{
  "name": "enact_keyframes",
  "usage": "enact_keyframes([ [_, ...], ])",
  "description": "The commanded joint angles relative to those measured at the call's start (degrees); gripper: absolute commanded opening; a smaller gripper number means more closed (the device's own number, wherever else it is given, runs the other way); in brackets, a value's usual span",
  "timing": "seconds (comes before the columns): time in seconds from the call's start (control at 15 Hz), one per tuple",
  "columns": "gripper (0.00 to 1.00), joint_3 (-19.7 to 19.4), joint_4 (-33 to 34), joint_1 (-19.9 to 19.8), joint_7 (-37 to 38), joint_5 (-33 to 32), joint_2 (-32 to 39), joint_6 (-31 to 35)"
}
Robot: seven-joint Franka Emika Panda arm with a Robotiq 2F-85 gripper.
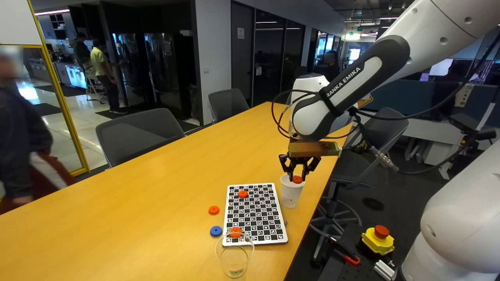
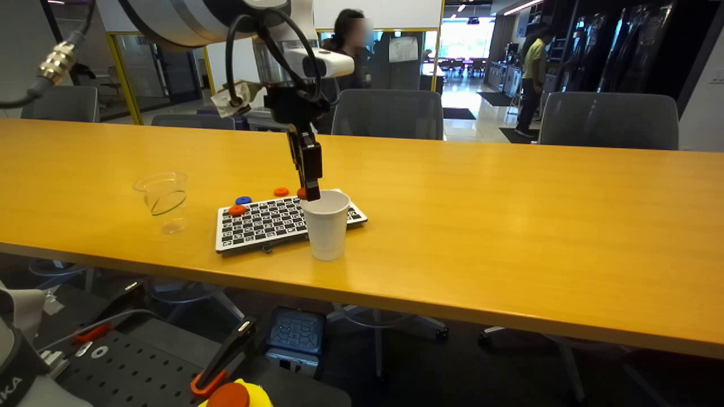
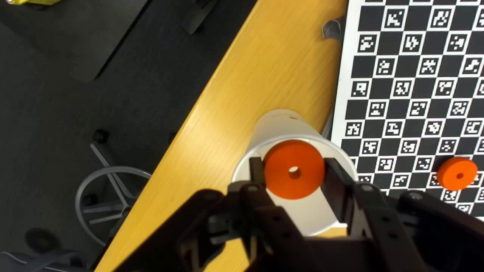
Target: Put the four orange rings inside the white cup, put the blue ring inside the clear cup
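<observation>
My gripper [image 3: 290,172] is shut on an orange ring [image 3: 280,158], which lies over the white cup's mouth. The white cup [image 1: 291,195] stands upright beside the board; in an exterior view [image 2: 327,232] the fingertips overlap its rim. I cannot tell whether the ring is above or just inside the rim. A second orange ring [image 1: 243,194] lies on the board's far part, another [image 1: 236,230] on its near corner. One more orange ring [image 1: 213,210] lies on the table beside the board. The blue ring [image 1: 216,231] lies near it. The clear cup [image 1: 235,263] stands upright near the board's end.
The checkered board [image 1: 256,212] lies flat between the two cups. The wooden table [image 2: 509,226] has its edge close to the white cup. Chairs [image 1: 140,130] stand along the far side. A yellow and red emergency button [image 1: 377,239] sits beside the robot base.
</observation>
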Motion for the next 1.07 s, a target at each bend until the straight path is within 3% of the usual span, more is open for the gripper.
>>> enact_keyframes([
  [0.0,0.25,-0.43,2.96,-0.28,1.50,-0.56,3.18,1.55],
  [0.4,0.25,-1.58,5.47,0.12,2.04,-0.62,6.45,2.69],
  [0.47,0.67,-1.83,5.76,0.23,2.51,-0.05,6.81,2.63],
  [0.53,0.68,-2.10,5.97,0.39,2.46,0.12,7.13,2.61],
  [0.8,0.97,-2.54,5.87,0.99,2.33,0.66,6.56,2.04],
  [1.0,1.00,-1.93,5.35,1.92,1.54,0.80,4.24,1.57],
])
